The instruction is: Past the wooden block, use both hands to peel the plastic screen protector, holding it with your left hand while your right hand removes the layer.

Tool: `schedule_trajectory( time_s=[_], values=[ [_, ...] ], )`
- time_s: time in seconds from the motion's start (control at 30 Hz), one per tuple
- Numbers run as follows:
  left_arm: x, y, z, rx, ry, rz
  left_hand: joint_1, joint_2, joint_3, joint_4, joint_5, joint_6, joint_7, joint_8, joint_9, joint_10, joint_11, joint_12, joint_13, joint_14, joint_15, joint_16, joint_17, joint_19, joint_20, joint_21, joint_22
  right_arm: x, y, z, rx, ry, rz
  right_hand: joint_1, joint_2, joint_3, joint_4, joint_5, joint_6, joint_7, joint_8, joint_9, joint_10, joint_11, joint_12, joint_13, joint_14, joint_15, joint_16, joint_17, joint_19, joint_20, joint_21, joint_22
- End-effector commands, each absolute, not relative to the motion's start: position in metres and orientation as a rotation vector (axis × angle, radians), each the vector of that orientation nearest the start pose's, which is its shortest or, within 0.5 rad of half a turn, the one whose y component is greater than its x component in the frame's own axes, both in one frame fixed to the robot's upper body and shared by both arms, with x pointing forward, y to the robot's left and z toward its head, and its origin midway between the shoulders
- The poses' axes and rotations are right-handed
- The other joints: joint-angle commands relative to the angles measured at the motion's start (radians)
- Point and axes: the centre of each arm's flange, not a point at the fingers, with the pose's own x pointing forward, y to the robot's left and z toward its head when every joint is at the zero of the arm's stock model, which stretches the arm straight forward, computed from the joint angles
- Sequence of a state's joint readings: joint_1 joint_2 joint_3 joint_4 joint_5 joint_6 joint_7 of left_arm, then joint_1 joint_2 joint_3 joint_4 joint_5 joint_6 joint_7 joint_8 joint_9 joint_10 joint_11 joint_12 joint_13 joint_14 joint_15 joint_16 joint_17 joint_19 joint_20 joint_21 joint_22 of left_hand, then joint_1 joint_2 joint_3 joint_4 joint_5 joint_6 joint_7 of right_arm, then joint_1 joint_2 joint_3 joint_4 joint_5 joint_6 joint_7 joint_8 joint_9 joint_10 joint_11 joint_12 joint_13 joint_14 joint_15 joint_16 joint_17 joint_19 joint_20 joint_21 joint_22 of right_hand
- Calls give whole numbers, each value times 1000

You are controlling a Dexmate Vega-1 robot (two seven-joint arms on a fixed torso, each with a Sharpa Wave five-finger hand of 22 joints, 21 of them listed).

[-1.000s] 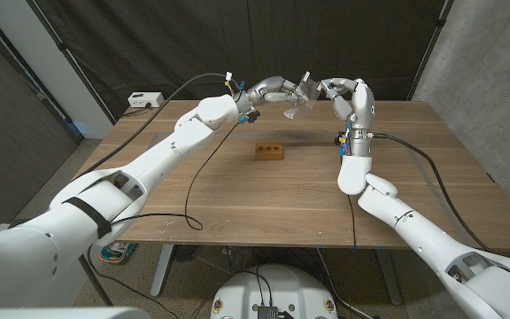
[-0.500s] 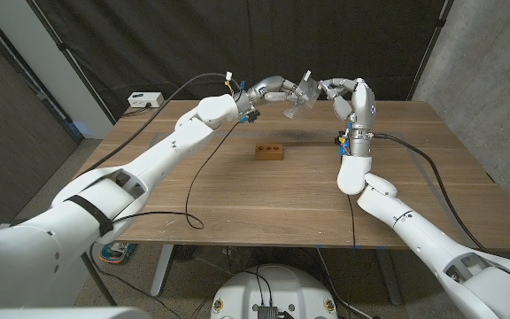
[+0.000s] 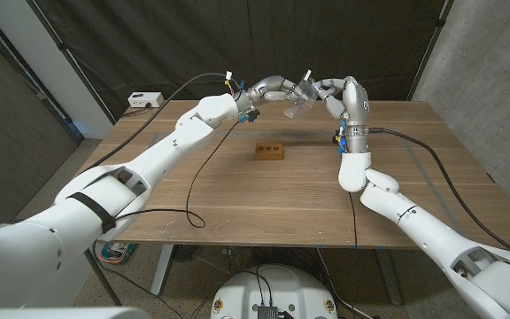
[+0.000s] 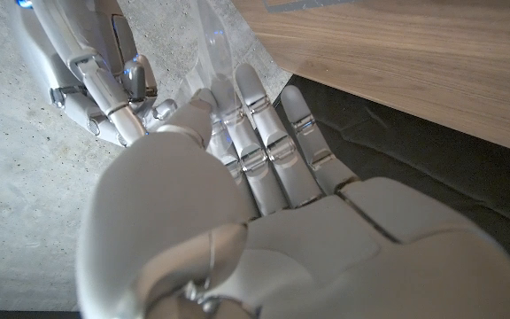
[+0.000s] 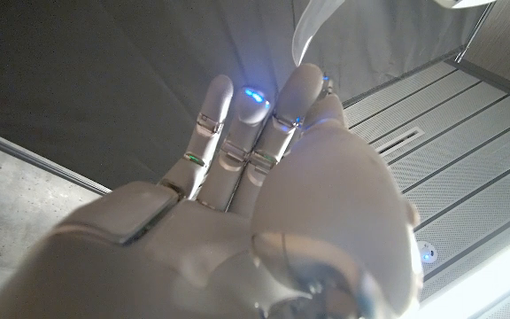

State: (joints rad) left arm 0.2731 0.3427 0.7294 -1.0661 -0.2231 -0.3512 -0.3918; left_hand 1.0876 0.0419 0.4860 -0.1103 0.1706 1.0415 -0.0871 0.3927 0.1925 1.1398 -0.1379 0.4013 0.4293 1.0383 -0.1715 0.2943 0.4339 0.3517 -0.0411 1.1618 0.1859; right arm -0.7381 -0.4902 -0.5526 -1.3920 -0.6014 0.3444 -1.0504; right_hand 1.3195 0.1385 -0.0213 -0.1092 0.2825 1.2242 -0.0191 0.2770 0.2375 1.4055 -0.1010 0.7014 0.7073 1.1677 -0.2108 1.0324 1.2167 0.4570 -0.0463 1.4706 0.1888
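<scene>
R robot hand closer to protector

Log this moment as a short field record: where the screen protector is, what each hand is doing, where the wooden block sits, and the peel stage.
screen protector: clear sheet held up in the air over the table's far side, between the two hands
left hand: holds the sheet
right hand: fingertips at the sheet's other side, pinching a layer
wooden block: on the table, nearer the robot than the hands, untouched
peel stage: cannot tell how far the layer is lifted
</scene>
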Motion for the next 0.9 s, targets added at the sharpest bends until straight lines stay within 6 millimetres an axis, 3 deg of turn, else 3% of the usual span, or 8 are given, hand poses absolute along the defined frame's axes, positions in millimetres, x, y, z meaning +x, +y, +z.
schedule_trajectory(
  time_s=[0.03, 0.4, 0.9],
  values=[
    [654, 80, 151, 704, -819, -727, -8, 6, 9, 0, 7, 125, 86, 66, 97, 18, -12, 2, 5, 6, -45, -2, 4, -3, -19, 6, 1, 570, -200, 47, -741, -1437, -627, -14, -4, 21, -13, 15, 57, 34, 50, 57, 4, -8, 19, 16, 18, -9, 13, 12, 13, -79, -6, 3],
    [662, 81, 154, 688, -812, -736, -9, 7, 13, -2, 7, 127, 88, 65, 98, 18, -13, 0, 6, 7, -46, -4, 9, -6, -19, 10, 0, 587, -192, 39, -889, -1405, -615, -15, -21, 29, -21, 38, 72, 34, 64, 68, 8, 3, 25, -7, 23, -9, 29, 20, 12, -92, -3, 7],
    [670, 81, 157, 681, -804, -742, -11, 6, 17, -4, 6, 126, 88, 64, 101, 19, -13, -1, 7, 9, -46, -6, 13, -5, -20, 16, 0, 595, -187, 34, -912, -1387, -612, -20, -35, 41, -27, 64, 73, 36, 71, 79, 8, 4, 36, -28, 20, -9, 44, 20, 6, -96, 3, 12]
  ],
)
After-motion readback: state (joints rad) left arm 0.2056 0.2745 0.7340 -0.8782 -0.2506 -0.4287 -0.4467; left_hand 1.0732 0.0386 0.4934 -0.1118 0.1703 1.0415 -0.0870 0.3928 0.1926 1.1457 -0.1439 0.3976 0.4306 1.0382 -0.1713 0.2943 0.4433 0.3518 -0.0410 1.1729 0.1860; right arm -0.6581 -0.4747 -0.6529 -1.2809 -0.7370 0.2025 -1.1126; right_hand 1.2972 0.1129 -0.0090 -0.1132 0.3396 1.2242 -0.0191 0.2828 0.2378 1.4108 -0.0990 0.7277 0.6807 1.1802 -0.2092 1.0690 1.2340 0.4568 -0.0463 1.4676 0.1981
